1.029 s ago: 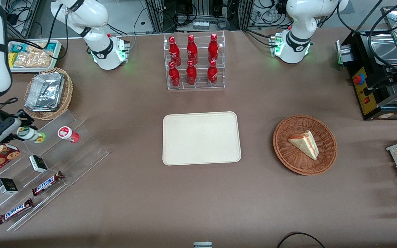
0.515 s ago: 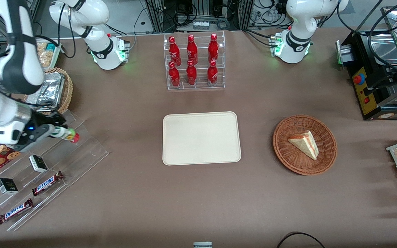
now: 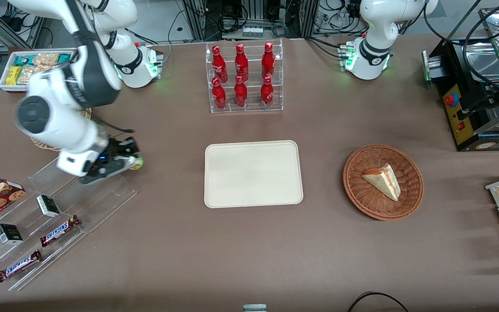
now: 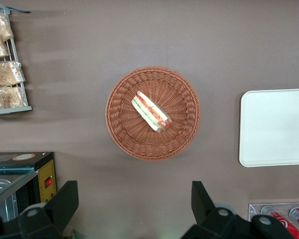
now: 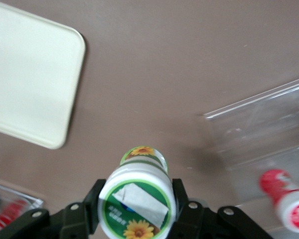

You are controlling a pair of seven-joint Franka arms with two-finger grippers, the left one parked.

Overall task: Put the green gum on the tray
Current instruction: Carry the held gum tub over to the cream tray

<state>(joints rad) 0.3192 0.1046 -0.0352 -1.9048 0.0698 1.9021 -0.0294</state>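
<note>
1. In the front view we are carrying the small white-lidded, green-bodied gum canister in our right arm's black two-finger gripper, above the brown table near the corner of the clear acrylic stepped display stand. The large flat cream rectangular tray is lying sideways from us, toward the parked arm's end, apart from the canister with bare tabletop between.
2. In the left wrist view we are seeing only one end of the cream tray beside the round brown wicker basket; the gum is not showing here.
3. In the right wrist view our gripper is clamping the green gum by its sides, lid facing the camera, long axis running roughly along the fingers. The tray is lying ahead; the red-labelled canister is sitting on the stand.
</note>
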